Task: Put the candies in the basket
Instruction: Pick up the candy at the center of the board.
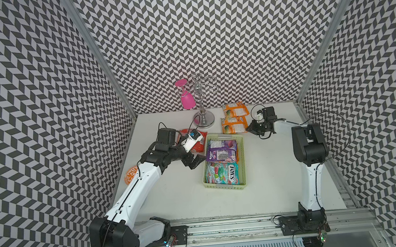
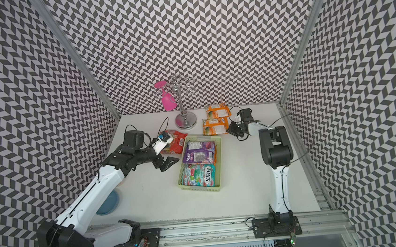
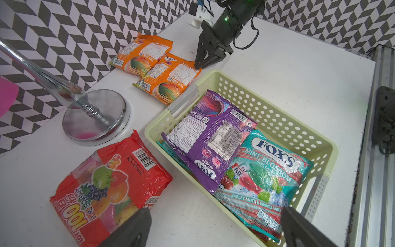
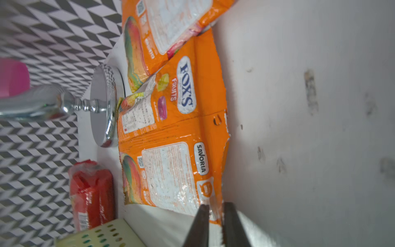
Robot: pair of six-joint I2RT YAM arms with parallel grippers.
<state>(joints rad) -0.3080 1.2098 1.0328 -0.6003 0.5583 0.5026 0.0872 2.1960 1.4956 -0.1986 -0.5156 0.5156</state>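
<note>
The pale yellow-green basket (image 1: 224,187) (image 2: 201,190) (image 3: 267,113) holds a purple candy packet (image 1: 221,151) (image 3: 205,136) lying partly over a teal one (image 1: 222,174) (image 3: 263,177). Two orange packets lie behind the basket, one nearer (image 1: 234,125) (image 4: 171,160) and one farther (image 1: 236,109) (image 4: 166,25). My right gripper (image 1: 250,128) (image 4: 214,210) is shut on the nearer orange packet's corner, low at the table. The red fruit-printed bag (image 3: 111,186) (image 2: 176,143) lies left of the basket. My left gripper (image 1: 195,162) (image 3: 213,228) is open and empty between the bag and the basket.
A chrome stand (image 1: 204,118) with a pink glass (image 1: 187,99) hanging from it rises at the back, close to the red bag and the orange packets. An orange-patterned plate (image 1: 131,175) and a blue plate (image 2: 108,204) lie under the left arm. Patterned walls close in three sides.
</note>
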